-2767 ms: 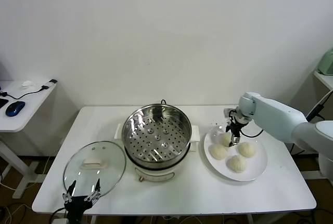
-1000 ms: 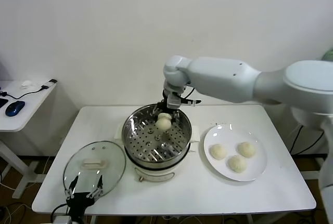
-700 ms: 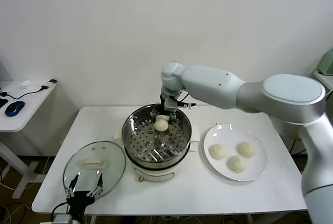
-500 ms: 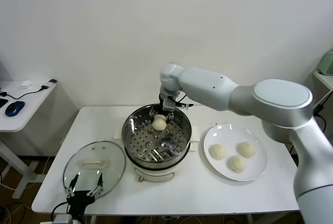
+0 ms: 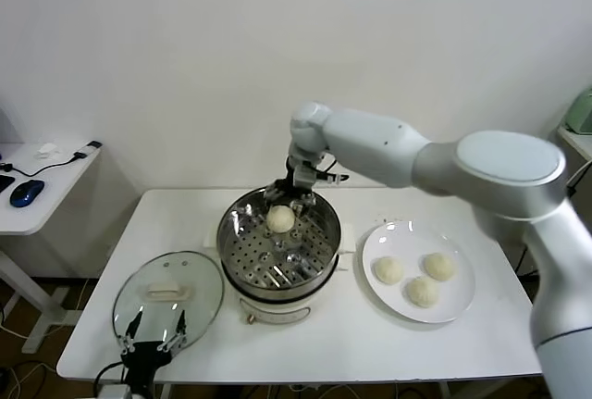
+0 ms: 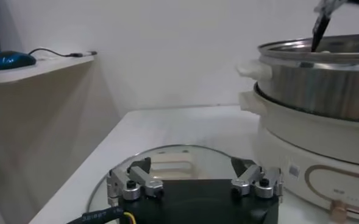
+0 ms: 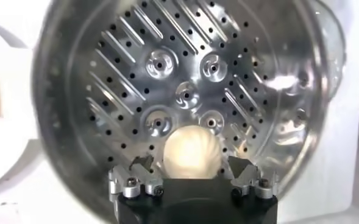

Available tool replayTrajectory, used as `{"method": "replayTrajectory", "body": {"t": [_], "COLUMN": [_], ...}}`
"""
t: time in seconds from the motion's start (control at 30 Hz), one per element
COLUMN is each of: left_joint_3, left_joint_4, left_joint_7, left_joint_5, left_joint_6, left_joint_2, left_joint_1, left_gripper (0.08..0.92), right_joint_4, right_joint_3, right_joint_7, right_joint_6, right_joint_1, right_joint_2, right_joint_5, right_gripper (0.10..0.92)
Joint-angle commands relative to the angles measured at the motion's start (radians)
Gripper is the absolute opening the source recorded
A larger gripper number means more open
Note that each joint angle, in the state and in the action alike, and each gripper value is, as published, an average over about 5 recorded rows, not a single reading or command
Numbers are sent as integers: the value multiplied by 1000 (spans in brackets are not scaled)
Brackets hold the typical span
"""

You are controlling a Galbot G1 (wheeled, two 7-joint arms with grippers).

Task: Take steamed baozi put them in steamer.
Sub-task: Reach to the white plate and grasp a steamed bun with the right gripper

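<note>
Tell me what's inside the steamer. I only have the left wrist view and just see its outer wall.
Observer: One baozi sits on the perforated tray of the steamer, toward the back.
Operator: Is the right claw gripping it?
Observer: It looks released. In the right wrist view the right claw is open, with a finger on either side of that bun and a gap showing.
Operator: How many are left to move?
Observer: Three baozi lie on the white plate, to the right of the steamer.
</note>
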Motion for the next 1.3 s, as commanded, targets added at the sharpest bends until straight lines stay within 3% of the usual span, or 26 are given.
{"method": "replayTrajectory", "body": {"t": [0.03,0.13,0.37,0.6,0.8,1.3], "left_joint_3": [1,3,3,1,-4,-5], "left_joint_4": [-2,-3,4,8,7,18], "left_joint_7": [1,2,-2,-2,-1,-5], "left_joint_5": [4,6,2,-1,-1,0], "left_joint_6": [-1,-4,-14,-12,-8,-18], "left_joint_2": [0,0,4,1,1,-3], "left_joint_1": [1,2,-1,-8,-9,2], "left_gripper": [823,823,823,823,823,823], "right_joint_4": [150,212,394,592,539,261], "right_joint_3": [-206,-316,-534,-503,-378,-122], "right_joint_7": [-101,-125,-79,91,141,202], "right_joint_6": [-116,-284,-614,-933,-1006,-1020], "right_joint_1": [257,355,421,246,71,-267], "right_joint_2": [-157,-295,-580,-695,-641,-485], "right_joint_5": [432,527,505,564,569,461], "right_gripper": [823,823,823,823,823,823]}}
